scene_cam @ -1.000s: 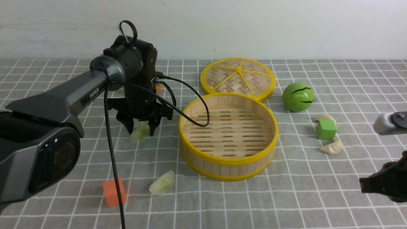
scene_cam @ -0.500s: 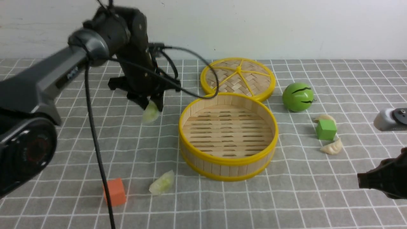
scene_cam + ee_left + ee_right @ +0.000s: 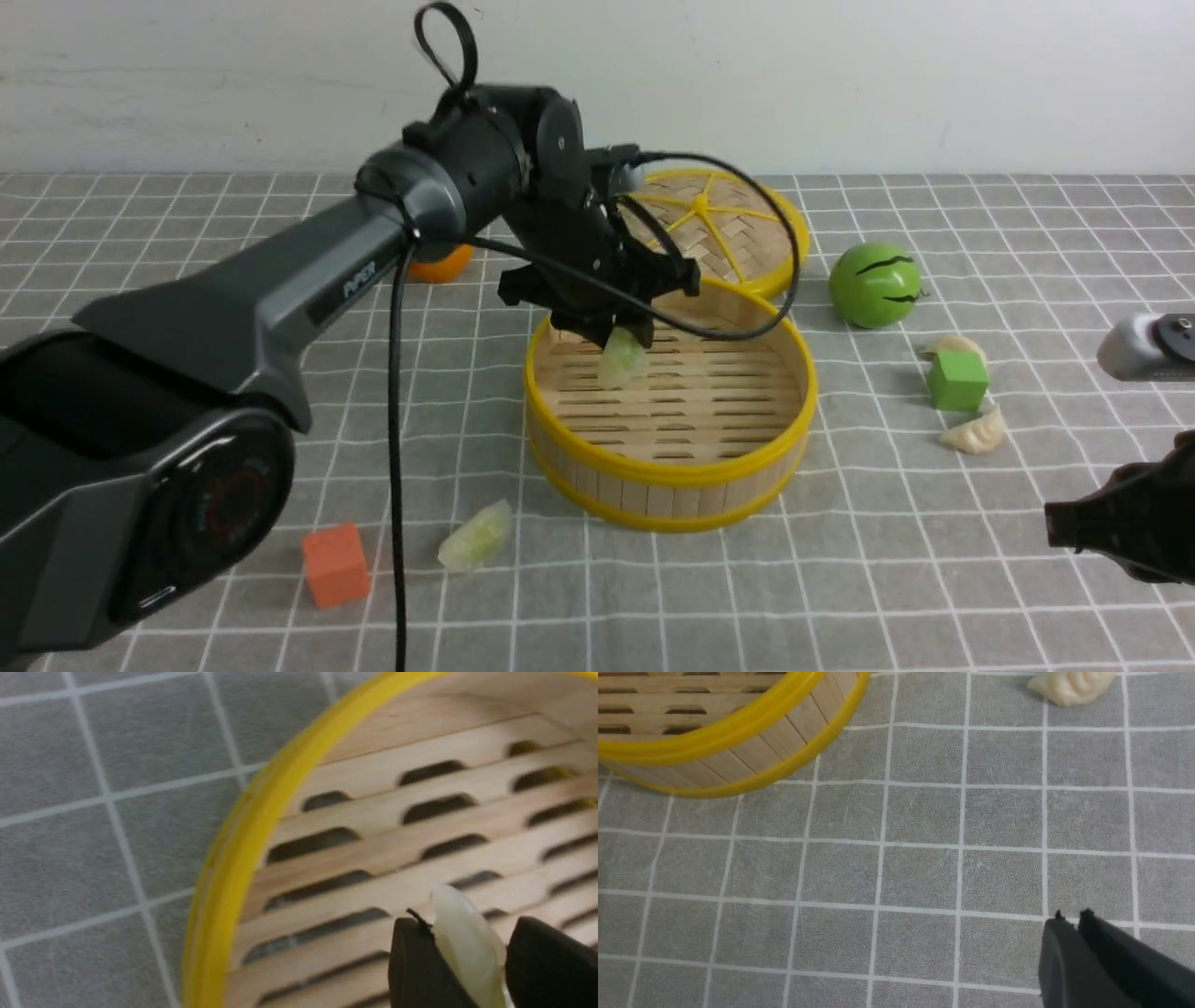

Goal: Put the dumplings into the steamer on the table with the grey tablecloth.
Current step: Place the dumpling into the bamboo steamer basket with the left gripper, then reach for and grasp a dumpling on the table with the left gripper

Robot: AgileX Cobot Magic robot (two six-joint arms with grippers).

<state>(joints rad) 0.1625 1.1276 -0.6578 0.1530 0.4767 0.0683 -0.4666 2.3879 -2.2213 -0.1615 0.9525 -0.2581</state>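
Observation:
My left gripper [image 3: 618, 343] hangs over the left inside of the bamboo steamer [image 3: 668, 467], shut on a pale green dumpling [image 3: 620, 359]. The left wrist view shows that dumpling [image 3: 467, 947] pinched between the two black fingers above the slatted floor. A second green dumpling [image 3: 477, 538] lies on the grey tablecloth [image 3: 840, 579] in front of the steamer. Two cream dumplings lie to the right, one [image 3: 976, 432] near the green cube and one [image 3: 952, 345] behind it. My right gripper [image 3: 1071, 919] is shut and empty, well above the cloth at the right edge.
The flat woven lid [image 3: 719, 219] lies behind the steamer. A green melon toy [image 3: 875, 285] and a green cube [image 3: 958, 380] stand to the right, an orange cube [image 3: 335, 564] at the front left, an orange ball [image 3: 439, 266] behind my left arm.
My left gripper closed on the green dumpling, lifted it off the cloth and carried it right, over the steamer's rim. The right arm barely moved.

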